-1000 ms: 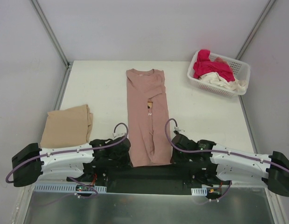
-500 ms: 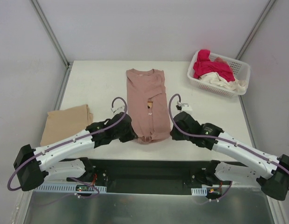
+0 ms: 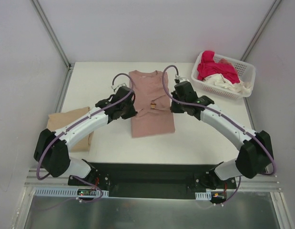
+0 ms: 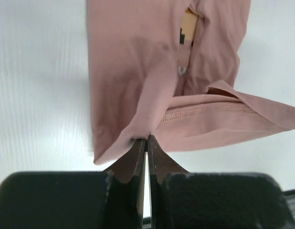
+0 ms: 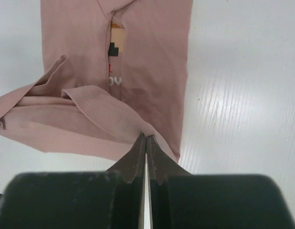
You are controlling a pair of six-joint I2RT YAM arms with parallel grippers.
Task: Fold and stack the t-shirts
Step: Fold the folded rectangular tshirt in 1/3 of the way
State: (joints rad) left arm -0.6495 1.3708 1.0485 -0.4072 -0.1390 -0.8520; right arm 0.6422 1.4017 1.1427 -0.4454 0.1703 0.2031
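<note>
Two claws: left claw (image 4: 146, 139), right claw (image 5: 146, 137) pinched shut on hem corners
Pink t-shirt (image 3: 152, 125): limp, light; hold at corners

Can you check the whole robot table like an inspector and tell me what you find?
Surface: white table, flat.
Job's things: dusty pink t-shirt mid-table, hem lifted over its lower half; tan t-shirt folded at the left; magenta-red shirt and cream shirt heaped in the basket.
Clutter: white latticed basket, far right corner.
Grippers: left gripper and right gripper each shut on a hem corner.
Cables: purple cables loop up from each wrist.
Surroundings: pale walls, metal frame posts.
</note>
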